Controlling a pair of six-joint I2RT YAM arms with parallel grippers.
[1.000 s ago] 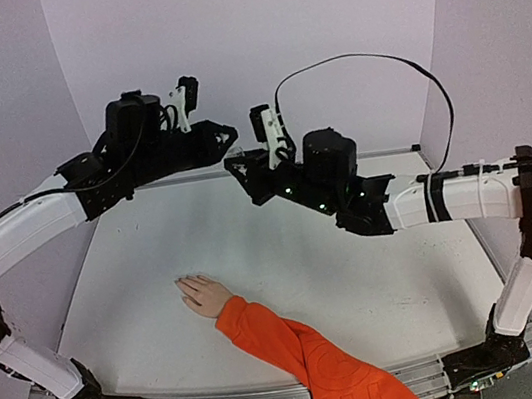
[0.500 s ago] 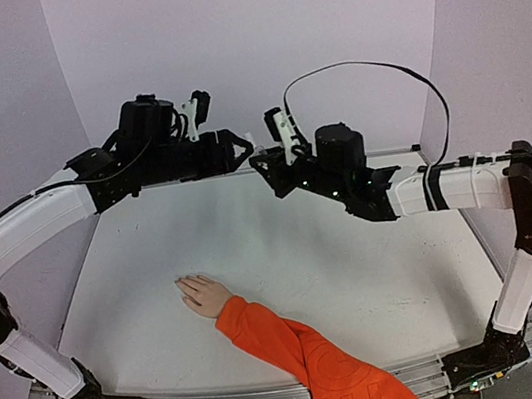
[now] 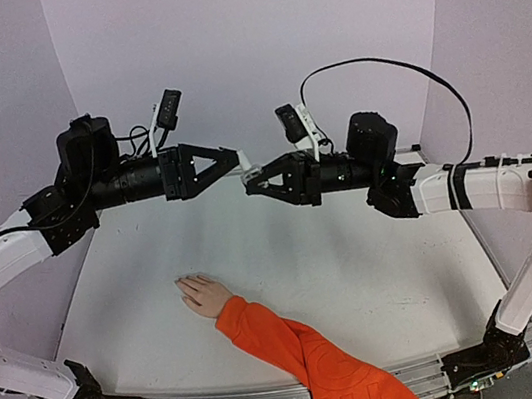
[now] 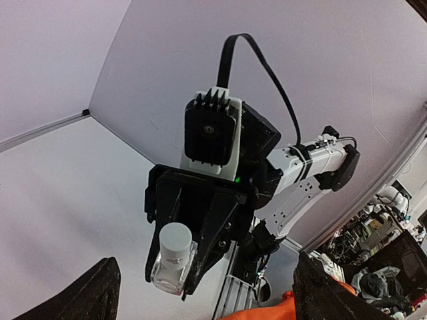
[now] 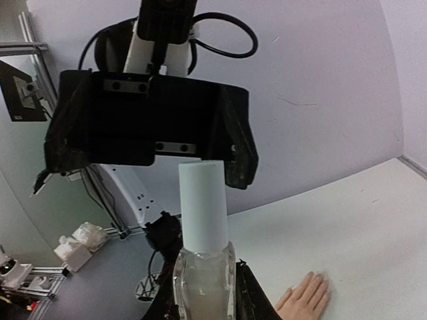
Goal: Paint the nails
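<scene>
Hand (image 3: 203, 294): flat on table (image 3: 379, 273), near left, fingers together, orange sleeve (image 3: 311, 354); unmoved.
Nails (image 3: 182, 285): on fingertips pointing far-left; too small to judge.
Right gripper (image 3: 254, 177): clamped on bottle; since turned, now level.
Bottle (image 5: 202, 253): clear glass, pale liquid, white cap on.
Left gripper (image 3: 236, 158): fingers spread; since swung level, tip just short of cap.

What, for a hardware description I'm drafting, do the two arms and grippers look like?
The left arm and right arm have white links with black joints. The left gripper and right gripper are black wedges tapering to the jaws, each topped by a camera on a white bracket. A black cable loops above the right arm.
</scene>
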